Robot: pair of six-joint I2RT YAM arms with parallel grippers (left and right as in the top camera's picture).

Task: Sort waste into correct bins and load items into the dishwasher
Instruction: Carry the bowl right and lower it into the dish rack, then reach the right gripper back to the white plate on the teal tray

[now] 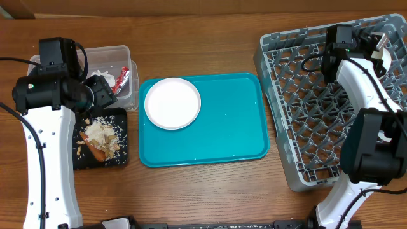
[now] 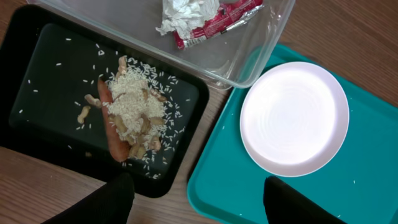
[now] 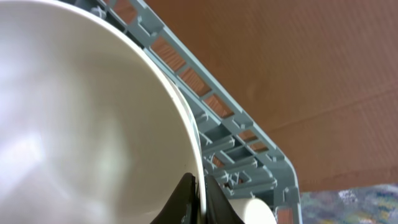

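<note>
White plate (image 1: 172,103) on teal tray (image 1: 229,137)

Wood-grain worktop (image 1: 210,197) is recorded across the whole overhead view, warm brown and evenly lit. A plain brown, cardboard-like panel (image 3: 298,68) is seen beyond the far right, creased once. A speckled grey patch (image 3: 364,200) is glimpsed below it, blurred and unidentified.

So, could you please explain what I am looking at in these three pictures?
Two robot arms work at a table. One picture looks down from above; the others come from a camera on each wrist. On the table lie a teal tray with a plate, a black tray of food scraps, a clear bin of wrappers and a rack. The left gripper is open and empty. The right gripper pinches a bowl by its rim at the rack.
</note>
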